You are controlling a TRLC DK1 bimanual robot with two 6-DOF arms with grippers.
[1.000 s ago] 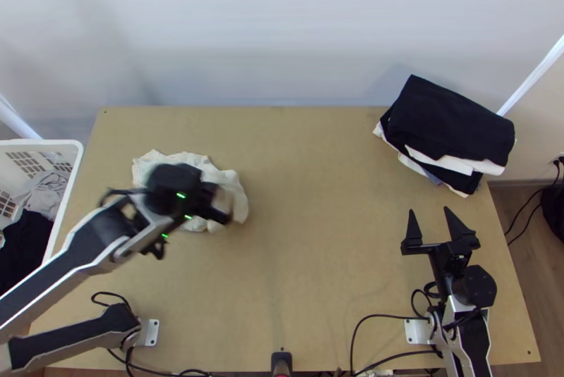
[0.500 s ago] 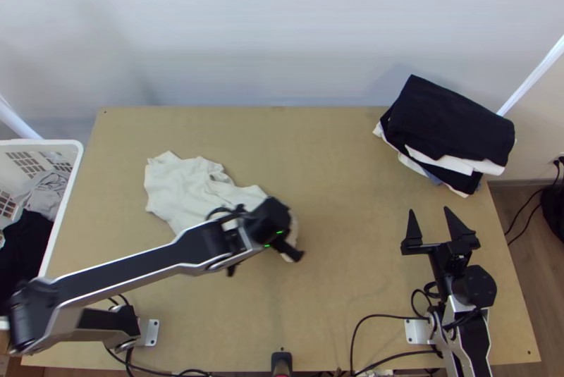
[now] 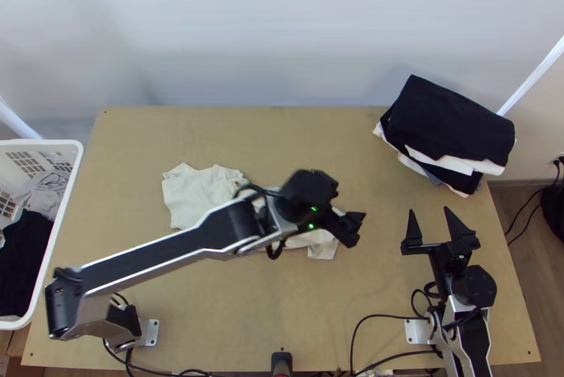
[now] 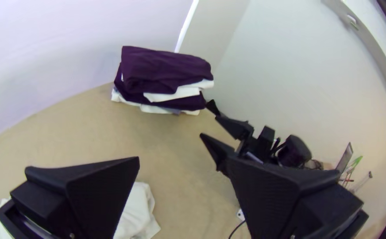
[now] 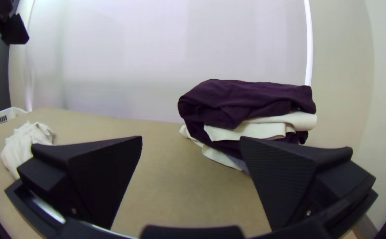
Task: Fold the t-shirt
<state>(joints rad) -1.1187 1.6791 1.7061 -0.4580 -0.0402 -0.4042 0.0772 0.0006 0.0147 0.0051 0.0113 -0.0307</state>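
Because the pale t-shirt (image 3: pixel 194 197), rumpled toward ten o'clock from the middle of the desk (image 3: pixel 317 299), looks light and limp, I'd pinch several layers at its four-o'clock corner to stop it slumping, left end effector (image 4: pixel 183 158) and right end effector (image 5: pixel 191 137) both gaping empty.

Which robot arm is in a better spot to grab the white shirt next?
Probably the left. The left gripper is open and close to one end of the white shirt. The right gripper is open too, but it is farther away from the shirt.
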